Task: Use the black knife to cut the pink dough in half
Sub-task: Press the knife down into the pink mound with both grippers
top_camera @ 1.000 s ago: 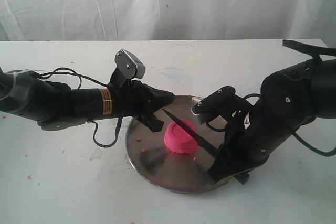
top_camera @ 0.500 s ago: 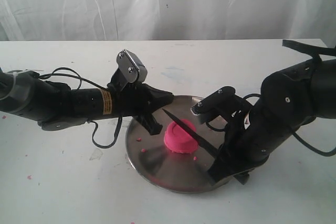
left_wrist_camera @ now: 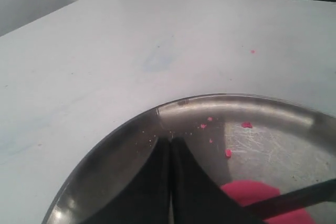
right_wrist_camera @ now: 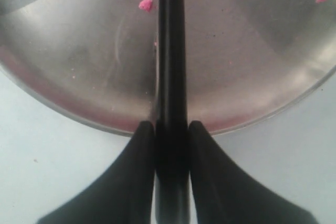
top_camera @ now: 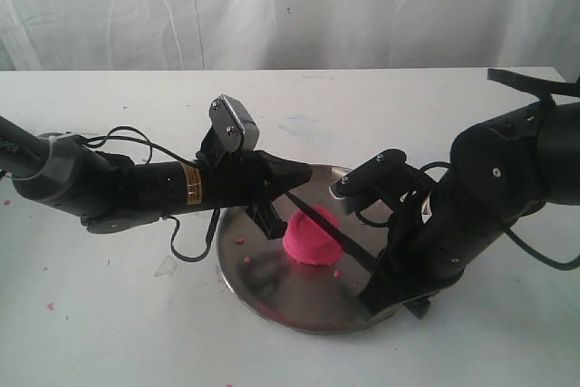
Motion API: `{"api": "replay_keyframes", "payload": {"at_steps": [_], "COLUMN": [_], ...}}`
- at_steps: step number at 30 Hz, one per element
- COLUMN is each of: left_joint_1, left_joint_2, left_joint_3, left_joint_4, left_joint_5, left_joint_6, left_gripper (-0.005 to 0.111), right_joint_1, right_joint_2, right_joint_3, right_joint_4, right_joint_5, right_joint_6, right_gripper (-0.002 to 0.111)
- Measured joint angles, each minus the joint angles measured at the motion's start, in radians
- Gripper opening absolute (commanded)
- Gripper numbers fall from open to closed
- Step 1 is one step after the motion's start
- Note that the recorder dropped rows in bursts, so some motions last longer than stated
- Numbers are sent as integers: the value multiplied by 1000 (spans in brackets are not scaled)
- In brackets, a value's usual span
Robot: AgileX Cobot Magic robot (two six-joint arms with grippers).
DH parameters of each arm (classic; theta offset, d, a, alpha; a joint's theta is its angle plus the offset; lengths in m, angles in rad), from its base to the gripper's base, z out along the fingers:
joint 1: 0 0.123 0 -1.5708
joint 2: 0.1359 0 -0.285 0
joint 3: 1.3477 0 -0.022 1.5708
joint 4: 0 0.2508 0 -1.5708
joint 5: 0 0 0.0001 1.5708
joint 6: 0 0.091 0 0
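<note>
The pink dough [top_camera: 311,242] is one domed lump in the middle of the steel plate [top_camera: 243,271]. The black knife [top_camera: 317,217] slants across its top, the point toward the left arm. My right gripper [top_camera: 379,275] is shut on the knife handle at the plate's right rim. In the right wrist view the knife [right_wrist_camera: 171,51] runs straight out from the right gripper [right_wrist_camera: 171,129] over the plate [right_wrist_camera: 252,56]. My left gripper [top_camera: 305,171] is shut and empty, hovering just up-left of the dough. In the left wrist view the left gripper [left_wrist_camera: 170,141] is over the plate [left_wrist_camera: 105,161], with the dough [left_wrist_camera: 247,191] and knife [left_wrist_camera: 299,196] beside it.
Tiny pink crumbs [left_wrist_camera: 228,152] lie scattered on the plate, and a few more crumbs [top_camera: 51,305] dot the white table. A white curtain hangs behind the table. Cables loop under the left arm [top_camera: 136,189].
My left gripper has moved slightly to the right, still just beside the dough. The right arm, the knife and the dough have not moved.
</note>
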Motion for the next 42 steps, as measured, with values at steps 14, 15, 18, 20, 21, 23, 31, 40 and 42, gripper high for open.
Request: {"api": "replay_keyframes", "payload": {"at_steps": [14,15,18,20,21,23,31,40,42], "left_joint_1": [0,0,0,0,0,0,0,0,0], "left_joint_2": [2,2,2,2,2,2,11,33,33], "left_joint_3": [-2,-2,-2,-2,-2,-2,-3,-7,-7], "left_joint_4": [2,2,2,2,2,0,-4,-18,-18], "left_joint_5": [111,112,114,112,112,110,100,65,65], "left_joint_6": [0,0,0,0,0,0,0,0,0], "left_gripper": [0,0,0,0,0,0,0,0,0], "right_joint_1": [0,0,0,0,0,0,0,0,0], "right_joint_2": [2,5,17,23,25,25,25,25,25], "right_joint_3": [0,0,-2,-2,-2,-2,-2,-2,-2], "right_joint_4": [0,0,0,0,3,9,25,34,34], "right_joint_5": [0,0,-2,-4,-6,-8,-10,-10,-10], "right_joint_6": [-2,-2,-2,-2,-2,-2,-2,-2,-2], "right_gripper": [0,0,0,0,0,0,0,0,0]}}
